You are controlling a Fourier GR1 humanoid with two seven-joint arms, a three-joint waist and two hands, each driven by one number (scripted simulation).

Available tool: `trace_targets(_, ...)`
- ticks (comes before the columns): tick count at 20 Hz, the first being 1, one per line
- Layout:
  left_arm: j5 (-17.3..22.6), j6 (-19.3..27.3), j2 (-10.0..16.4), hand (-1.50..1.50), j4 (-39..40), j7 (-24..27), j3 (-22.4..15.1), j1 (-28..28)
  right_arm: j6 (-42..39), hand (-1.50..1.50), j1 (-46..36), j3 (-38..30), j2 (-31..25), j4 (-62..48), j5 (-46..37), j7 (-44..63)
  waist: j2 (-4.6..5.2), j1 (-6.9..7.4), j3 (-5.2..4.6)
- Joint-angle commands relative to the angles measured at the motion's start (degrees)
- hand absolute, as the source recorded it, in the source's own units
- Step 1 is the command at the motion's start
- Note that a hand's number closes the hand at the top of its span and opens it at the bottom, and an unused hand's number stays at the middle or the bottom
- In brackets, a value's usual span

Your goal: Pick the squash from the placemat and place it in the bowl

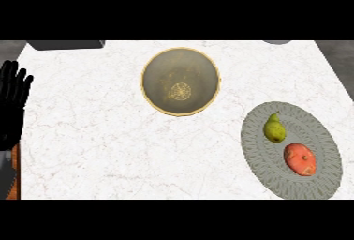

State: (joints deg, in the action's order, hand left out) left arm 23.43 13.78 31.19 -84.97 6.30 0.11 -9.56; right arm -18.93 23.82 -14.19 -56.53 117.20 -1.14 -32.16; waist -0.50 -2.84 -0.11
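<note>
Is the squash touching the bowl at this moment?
Apart. The head view shows the squash lying on the placemat, with bare white counter between the placemat and the bowl.

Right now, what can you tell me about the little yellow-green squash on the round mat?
The squash is pear-shaped, with a narrow pointed neck and a plump rounded base. Its skin looks smooth and yellow-green, darker toward the tip. It rests on the upper part of the grey woven mat, tip pointing away from the robot. A reddish-orange vegetable lies close below it; I cannot tell whether they touch. The bowl sits apart, up and to the left. Nothing holds the squash.
</note>
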Motion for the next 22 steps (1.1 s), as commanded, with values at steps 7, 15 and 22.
trace_targets(7,-1.0,-0.1,-1.1,0.00,-0.2,-1.7,0.2,-2.4,-10.8,-1.50,8.8,-11.9,-9.0,2.0,-13.5,-1.9,0.21,1.11,0.08)
trace_targets(15,-2.5,-2.5,-1.4,0.00,-0.6,-4.5,2.2,-3.4,-14.3,-1.50,7.1,-9.0,-0.4,4.6,-22.1,-0.4,0.33,2.08,0.09)
trace_targets(22,-6.5,-2.6,-6.9,0.00,2.7,0.8,0.5,-3.1,-11.0,-1.50,-3.4,3.5,3.3,-6.5,-32.2,0.3,0.64,3.13,0.11)
